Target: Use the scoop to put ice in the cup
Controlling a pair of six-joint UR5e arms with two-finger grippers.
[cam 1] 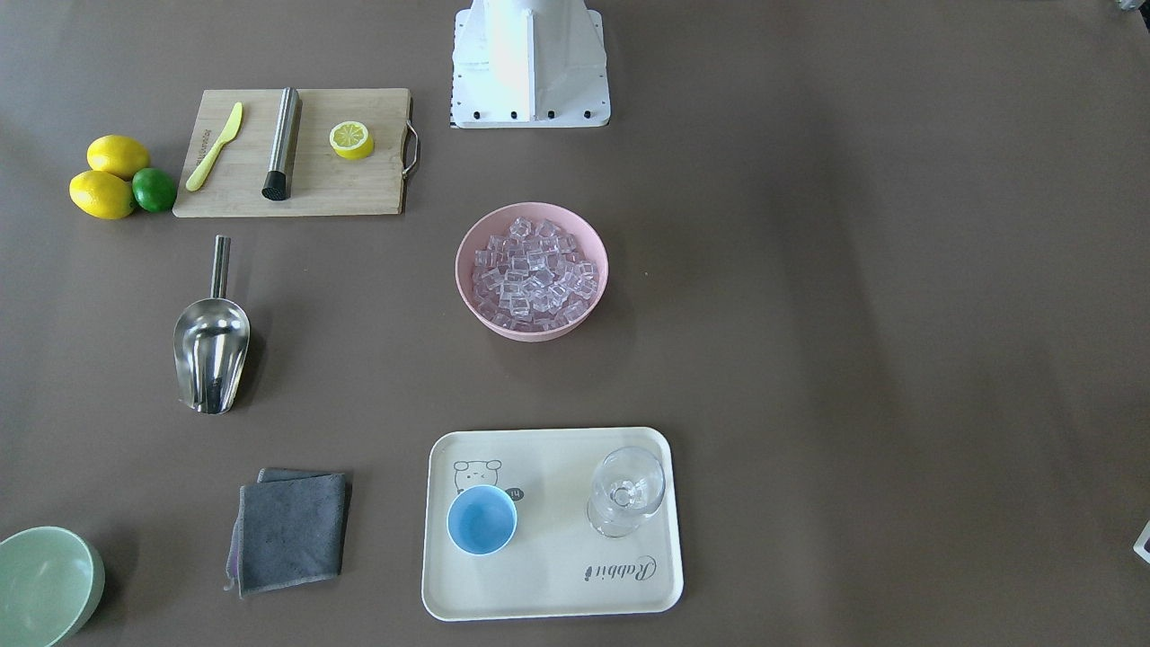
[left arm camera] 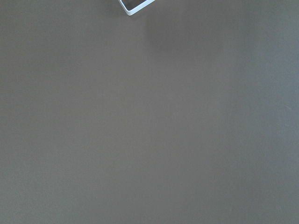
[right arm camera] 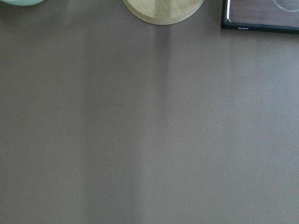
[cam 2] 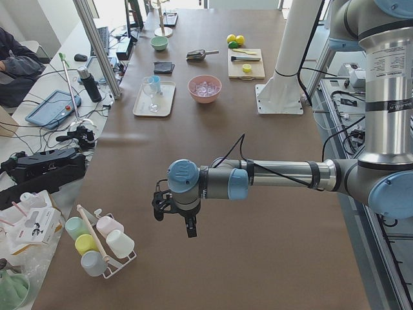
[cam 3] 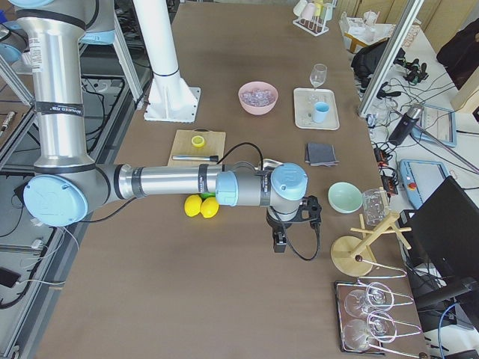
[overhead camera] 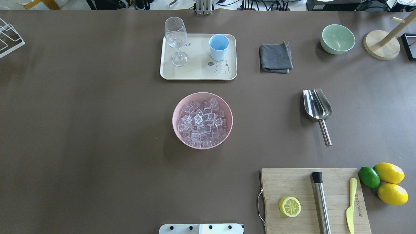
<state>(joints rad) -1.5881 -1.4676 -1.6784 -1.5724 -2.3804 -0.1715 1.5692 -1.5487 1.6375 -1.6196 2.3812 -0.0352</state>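
You had ice [overhead camera: 202,122] heaped in the pink bowl [overhead camera: 178,112] at mid bench [overhead camera: 97,136], scoop [overhead camera: 317,105] toward its right edge, cup [overhead camera: 218,46] on the tray [overhead camera: 198,76], left gripper [cam 2: 173,213] and right gripper [cam 3: 290,226], open or closed I couldn't tell.

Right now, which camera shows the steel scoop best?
The exterior front-facing view: the scoop lies large and unobstructed, trough open upward. Overhead shows it nearly as well. Exterior left shows it tiny and far. In exterior right I cannot find it. The wrist views miss it.
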